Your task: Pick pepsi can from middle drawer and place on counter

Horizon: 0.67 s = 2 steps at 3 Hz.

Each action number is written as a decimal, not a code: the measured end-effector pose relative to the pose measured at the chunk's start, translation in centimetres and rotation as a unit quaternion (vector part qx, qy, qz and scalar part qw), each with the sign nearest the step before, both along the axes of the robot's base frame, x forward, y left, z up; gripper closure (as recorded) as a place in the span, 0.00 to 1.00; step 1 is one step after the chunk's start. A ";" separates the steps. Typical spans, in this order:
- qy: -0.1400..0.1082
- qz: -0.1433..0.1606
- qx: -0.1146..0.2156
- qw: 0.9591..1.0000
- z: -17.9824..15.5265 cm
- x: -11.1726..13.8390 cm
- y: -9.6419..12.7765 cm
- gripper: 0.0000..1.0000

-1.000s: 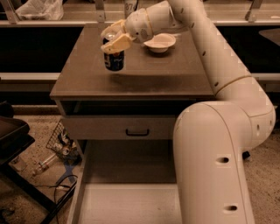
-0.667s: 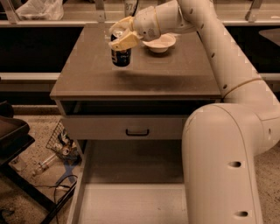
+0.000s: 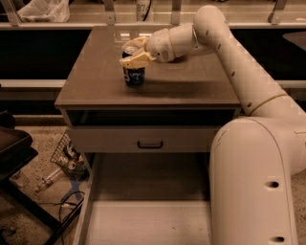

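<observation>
Nearest, 6 o'clock: drawer point(image 3: 143, 225) pulled out, flat pale floor showing, low side wall on its left. Robot body point(image 3: 258, 186) covers its right side. Above it is a shut drawer front point(image 3: 119, 139) with a black handle point(image 3: 149, 144). On the floor at 8 o'clock, a wire basket point(image 3: 64, 153) and cables point(image 3: 67, 210) lie just beside the drawer's left wall.

Delta vs 0.7 s ago: the can point(image 3: 134, 76) was hanging over the desk point(image 3: 191, 88) with its shadow underneath. It's lower now and the base looks down on the desk top. It stands upright, slightly toward 8 o'clock of desk centre, well back from the front edge and well in from the left edge.

Gripper point(image 3: 135, 55) sits on top of the can, arm point(image 3: 224, 52) reaching in from 3 o'clock. Jaws are clamped round the can's upper part, one pale finger point(image 3: 136, 60) lying across the rim.

Room: open desk surface all round the can, widest toward 3–4 o'clock. The far edge at 12 o'clock runs just under a rail point(image 3: 62, 25). A plastic bag point(image 3: 43, 9) lies beyond it at 11 o'clock.
</observation>
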State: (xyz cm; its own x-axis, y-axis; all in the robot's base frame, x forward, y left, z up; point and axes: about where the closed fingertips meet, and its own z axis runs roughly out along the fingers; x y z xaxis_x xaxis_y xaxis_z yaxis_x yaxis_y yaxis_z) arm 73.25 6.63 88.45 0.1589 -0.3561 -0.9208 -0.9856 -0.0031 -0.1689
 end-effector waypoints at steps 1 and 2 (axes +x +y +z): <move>0.000 0.000 0.000 1.000 0.8 0.0 0.0 0.87; 0.000 0.000 0.000 1.000 1.7 0.0 0.0 0.62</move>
